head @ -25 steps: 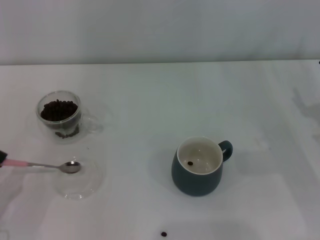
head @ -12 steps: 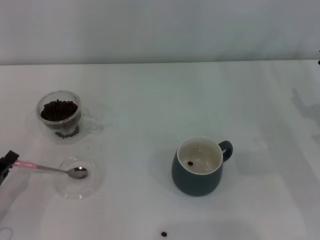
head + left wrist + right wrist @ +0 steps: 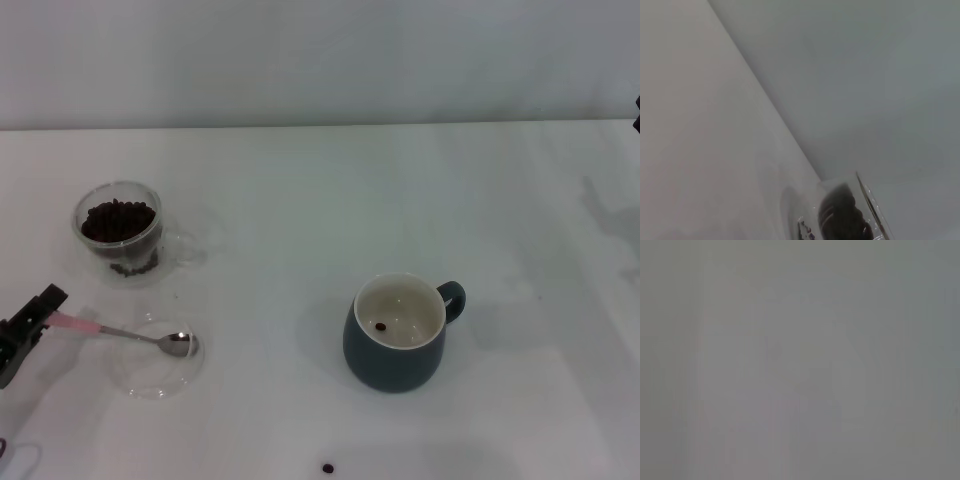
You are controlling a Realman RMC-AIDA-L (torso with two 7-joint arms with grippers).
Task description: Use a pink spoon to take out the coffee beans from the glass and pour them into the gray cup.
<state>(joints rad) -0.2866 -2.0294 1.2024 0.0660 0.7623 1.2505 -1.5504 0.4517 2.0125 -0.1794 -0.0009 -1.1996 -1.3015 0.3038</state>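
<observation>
Head view: left gripper (image 3: 40, 312) at the table's (image 3: 320, 200) left edge, opening around the pink spoon (image 3: 125, 334), bowl over the flat dish (image 3: 155, 358). Glass (image 3: 118, 232) of coffee beans (image 3: 118, 219) behind; gray cup (image 3: 398, 332) well right.

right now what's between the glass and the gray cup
Nothing: in the head view the white table is bare between the glass and the gray cup.

The left gripper (image 3: 40, 311) has come further into view from the left edge. It has carried the pink spoon (image 3: 125, 334) to the right, so its bowl now sits over the right part of the clear dish (image 3: 150, 380).
</observation>
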